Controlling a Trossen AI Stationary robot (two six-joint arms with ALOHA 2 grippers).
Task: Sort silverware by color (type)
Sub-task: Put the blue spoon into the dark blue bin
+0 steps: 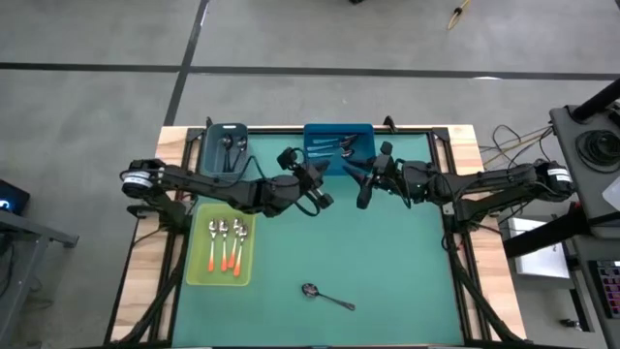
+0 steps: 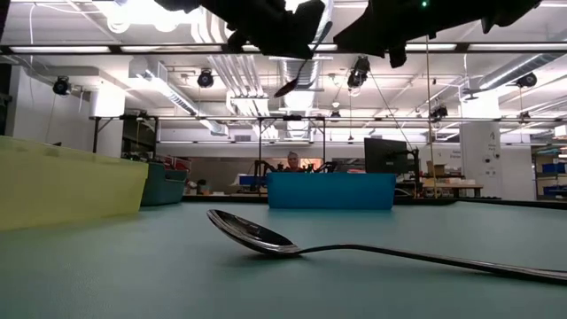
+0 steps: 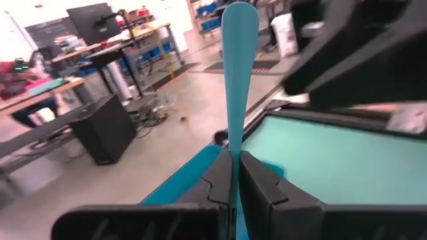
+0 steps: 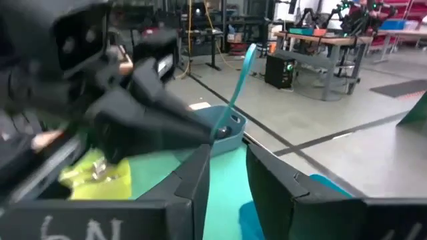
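Note:
My left gripper (image 3: pixel 233 160) is shut on a light-blue-handled spoon (image 3: pixel 239 67) high over the table's middle (image 1: pixel 322 176). The spoon's handle sticks out past the fingertips and shows as a dark sliver in the low view (image 2: pixel 303 62). Its bowl hangs below the grippers. My right gripper (image 4: pixel 229 157) faces it from the right (image 1: pixel 361 186), open, with nothing between its fingers and just short of the spoon (image 4: pixel 239 80). An all-metal spoon (image 1: pixel 327 295) lies flat on the green mat near the front edge (image 2: pixel 266 237). My left gripper pinches the blue handle at its narrow part (image 3: pixel 232 143) between its two fingers. It comes roughly level from the table's left, and the handle runs on ahead of the fingertips, its broad free end (image 3: pixel 239 27) outermost. The spoon is lifted clear of the table.
A blue tray (image 1: pixel 312 136) with blue-handled spoons stands at the far middle. A dark bin (image 1: pixel 211 155) with dark spoons stands far left. A yellow-green tray (image 1: pixel 199 262) with orange-handled spoons sits near left. Bare mat lies to the right of the lone spoon.

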